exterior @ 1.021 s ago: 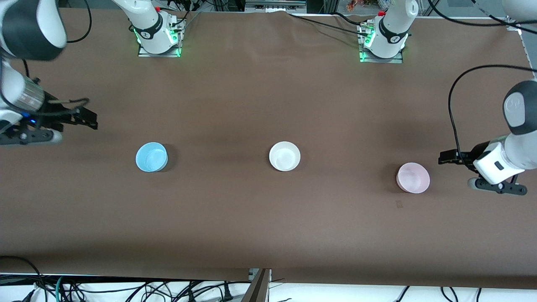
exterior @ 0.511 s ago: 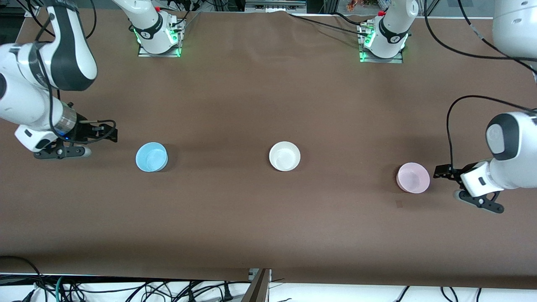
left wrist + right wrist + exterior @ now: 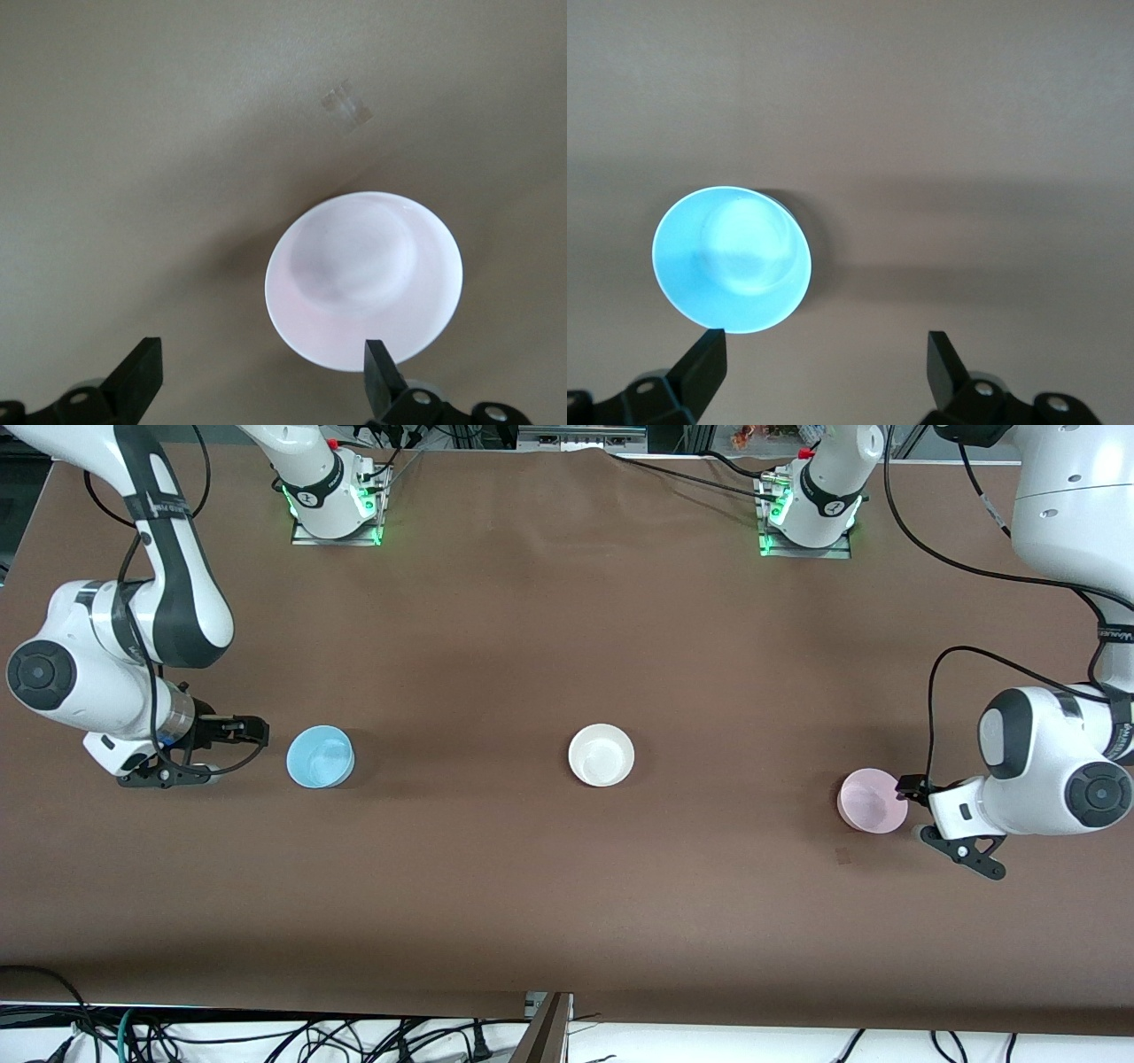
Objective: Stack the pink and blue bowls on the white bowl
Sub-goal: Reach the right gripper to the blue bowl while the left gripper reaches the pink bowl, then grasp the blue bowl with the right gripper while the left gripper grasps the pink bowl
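In the front view, three small round plastic bowls stand in a row on the brown bench (image 3: 567, 886), each one apart from the others. The off-white plastic bowl (image 3: 601, 755) is in the middle. The light blue plastic bowl (image 3: 320, 756) stands toward the right arm's end of the bench, and the pale pink plastic bowl (image 3: 873, 801) toward the left arm's end, a little nearer to the front camera than the other two. The right hand (image 3: 252, 731) is still well above the bench, short of the blue bowl and not touching it. The left hand (image 3: 910, 790) is at the rim of the pink bowl; whether it touches the rim I cannot tell from here.

In the left wrist view, the pink bowl (image 3: 364, 278) sits upright and empty on the bench. The left hand (image 3: 261, 376) has its fingers (image 3: 140, 376) wide apart and holds nothing; one finger is close to the bowl's rim.

In the right wrist view, the blue bowl (image 3: 732, 258) is upright and empty too. The right hand (image 3: 824, 367) is wide and empty.

I judge that the task is at its beginning: no bowl is stacked yet. Both coloured bowls must first be grasped, then carried to the white bowl and set into it, one after the other.
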